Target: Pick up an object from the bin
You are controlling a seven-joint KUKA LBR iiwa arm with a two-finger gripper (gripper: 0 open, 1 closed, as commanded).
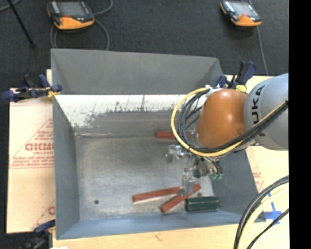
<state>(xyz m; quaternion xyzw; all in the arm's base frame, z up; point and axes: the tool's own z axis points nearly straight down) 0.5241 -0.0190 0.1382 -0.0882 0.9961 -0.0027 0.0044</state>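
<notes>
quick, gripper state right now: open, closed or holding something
Gripper: cannot be told. It is low over the upper end of a red stick, next to a dark green block.

On the dark floor beyond the bin, an orange-and-black handheld device lies far left and a second device far right, each trailing a thin dark cable.
</notes>
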